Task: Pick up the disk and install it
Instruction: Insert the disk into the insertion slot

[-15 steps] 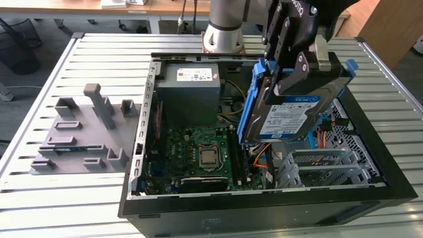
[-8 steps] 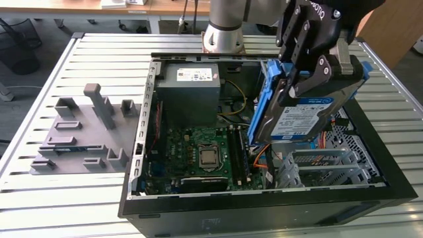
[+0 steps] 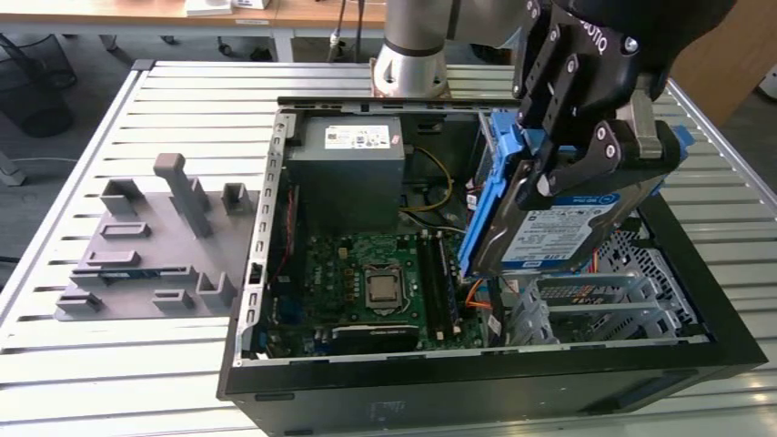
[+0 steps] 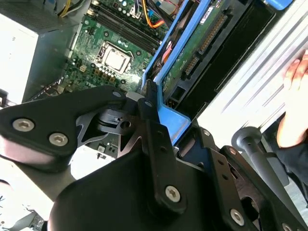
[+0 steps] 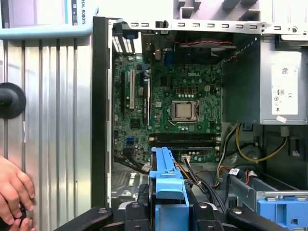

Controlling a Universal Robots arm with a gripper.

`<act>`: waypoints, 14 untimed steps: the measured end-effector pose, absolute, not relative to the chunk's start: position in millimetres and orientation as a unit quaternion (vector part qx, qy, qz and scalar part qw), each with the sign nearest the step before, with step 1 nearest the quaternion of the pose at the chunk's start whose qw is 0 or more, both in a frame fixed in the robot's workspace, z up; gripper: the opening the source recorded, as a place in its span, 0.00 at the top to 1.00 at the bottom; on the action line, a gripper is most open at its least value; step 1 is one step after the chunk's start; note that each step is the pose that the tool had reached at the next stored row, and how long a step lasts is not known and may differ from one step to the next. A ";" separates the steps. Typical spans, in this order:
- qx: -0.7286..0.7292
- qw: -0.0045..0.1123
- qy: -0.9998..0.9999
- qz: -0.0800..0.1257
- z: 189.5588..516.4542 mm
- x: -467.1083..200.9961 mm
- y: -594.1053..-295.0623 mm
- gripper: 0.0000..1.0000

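With the gripper (image 3: 595, 159) clenched on the disk (image 3: 552, 232), held on edge over the open computer case (image 3: 486, 382) at three o'clock from the motherboard (image 3: 370, 264), hold the blue bracket (image 3: 492, 196) square to the grey cage (image 3: 607, 299) at five o'clock, clear of the orange cable (image 3: 479, 303); avoid tilting or rushing.

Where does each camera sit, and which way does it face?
Exterior view: off the arm, looking down into the open computer case; arm and claw, gripping the disk, show.
First wrist view: rides the arm, faces the motherboard; claw shows.
Second wrist view: rides the arm, looks along the claw.
Both wrist views share a person's hand.
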State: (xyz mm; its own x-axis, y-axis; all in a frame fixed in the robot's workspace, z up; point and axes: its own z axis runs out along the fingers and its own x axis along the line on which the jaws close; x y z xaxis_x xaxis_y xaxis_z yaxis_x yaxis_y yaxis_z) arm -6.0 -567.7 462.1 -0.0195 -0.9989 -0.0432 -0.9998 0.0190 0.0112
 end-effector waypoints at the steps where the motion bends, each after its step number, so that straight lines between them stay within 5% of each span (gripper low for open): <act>1: -0.700 0.012 0.714 0.019 461.7 -5.8 -569.0 0.64; 14: -0.701 0.012 0.713 0.018 457.7 11.2 -571.0 0.64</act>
State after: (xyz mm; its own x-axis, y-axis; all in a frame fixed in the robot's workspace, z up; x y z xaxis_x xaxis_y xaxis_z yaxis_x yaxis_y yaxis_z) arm 11.2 -571.0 457.7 -0.0173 -0.9990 -0.0419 -0.9998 0.0169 0.0085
